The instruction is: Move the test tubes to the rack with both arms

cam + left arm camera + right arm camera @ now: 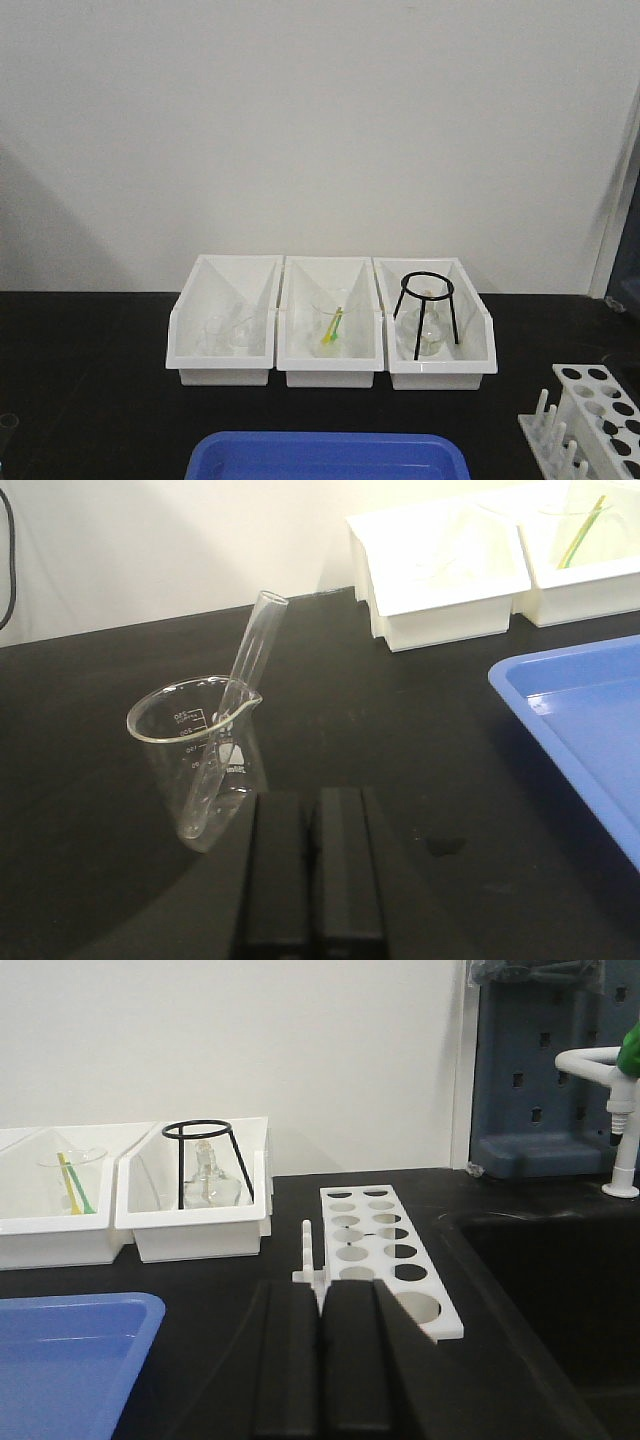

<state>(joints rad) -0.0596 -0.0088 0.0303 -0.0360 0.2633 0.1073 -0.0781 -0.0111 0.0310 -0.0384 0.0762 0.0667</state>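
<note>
A clear test tube (238,697) leans in a glass beaker (200,755) on the black table, ahead and left of my left gripper (312,800), whose fingers are shut with nothing between them. The white rack (385,1250) with round holes and a row of pegs stands just beyond my right gripper (320,1290), which is also shut and empty. In the front view the rack (595,415) sits at the bottom right corner; neither arm shows there. The rack's holes that I can see hold no tubes.
Three white bins (330,325) stand at the back against the wall; the right one holds a black tripod stand (428,310) over a flask. A blue tray (325,457) lies at the front centre. A sink recess (555,1290) with a white tap (615,1120) lies right of the rack.
</note>
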